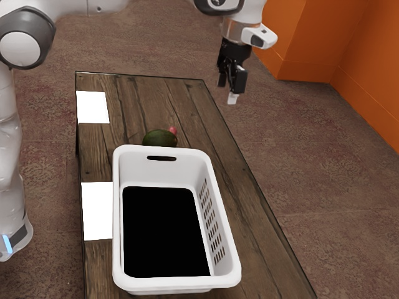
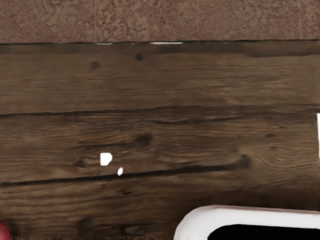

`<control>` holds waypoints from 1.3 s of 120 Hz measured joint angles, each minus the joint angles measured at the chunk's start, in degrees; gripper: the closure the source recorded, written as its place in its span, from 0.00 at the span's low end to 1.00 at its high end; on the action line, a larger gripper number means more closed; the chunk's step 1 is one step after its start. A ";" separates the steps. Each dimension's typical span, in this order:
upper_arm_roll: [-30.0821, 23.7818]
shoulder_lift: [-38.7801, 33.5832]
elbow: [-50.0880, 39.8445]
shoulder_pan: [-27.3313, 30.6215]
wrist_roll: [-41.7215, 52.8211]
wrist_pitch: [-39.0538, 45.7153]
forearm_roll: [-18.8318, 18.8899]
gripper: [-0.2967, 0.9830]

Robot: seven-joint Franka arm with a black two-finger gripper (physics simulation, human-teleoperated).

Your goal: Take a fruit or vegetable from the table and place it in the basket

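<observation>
Your gripper (image 1: 233,77) is open: fingers stand apart, gap visible between them. It's up in the air, fingertips down, well apart from the produce, toward the exterior view's right

Your candidates: dark green avocado-like item (image 1: 159,139) and small red round item (image 1: 173,130), both on the wooden table (image 1: 249,205), outside the basket (image 1: 177,282). Green one sits near the basket's slotted end wall; red one is right beside it, partly hidden behind it. Can't tell you if those two touch

Basket is white, upright on the table, holes in its side wall, black area inside

You've got two flat white patches (image 1: 93,107) (image 1: 97,210) along the table's exterior-view-left side, the nearer one next to the basket

Wrist view gives you bare wood, brown floor (image 2: 160,20) past the table edge, a rounded basket corner, a sliver of the red item, and small white spots (image 2: 106,159) on the wood
</observation>
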 joint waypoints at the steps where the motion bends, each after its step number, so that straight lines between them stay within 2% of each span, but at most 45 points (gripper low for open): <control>1: 0.00 0.00 0.02 0.02 0.06 -0.05 -0.05 0.23; 14: -0.16 0.59 2.09 0.47 0.81 -0.58 -0.41 0.23; 28: -3.65 0.30 6.32 4.30 3.20 -4.46 -0.53 0.23; 47: -4.57 0.04 -2.23 5.67 10.50 -5.30 -1.13 0.23; 65: -4.28 0.22 -4.76 5.66 16.49 -4.46 -1.60 0.23; 74: -3.75 -5.95 -13.17 5.47 19.46 -2.18 -1.71 0.23; 84: 0.79 -12.87 -21.47 6.88 22.31 0.23 -1.79 0.23; 98: 2.38 -17.95 -26.61 6.43 27.59 2.38 -1.69 0.23; 106: 5.23 -19.74 -28.42 2.11 31.30 0.79 -1.83 0.23; 115: 14.93 -22.03 -30.41 -7.55 35.24 -0.92 -1.86 0.23; 123: 18.40 -23.59 -32.36 -10.34 38.46 -2.02 -1.90 0.23; 130: 17.50 -21.96 -33.55 -7.44 40.75 -2.52 -3.34 0.23; 136: 9.69 -21.36 -34.86 1.00 42.27 -2.42 -5.00 0.23; 142: 5.57 -21.34 -35.43 5.34 43.74 -2.80 -5.99 0.23; 149: 4.18 -22.71 -36.08 7.23 45.55 -3.66 -6.54 0.23; 156: 5.67 -23.69 -35.60 7.87 47.22 -4.26 -6.32 0.23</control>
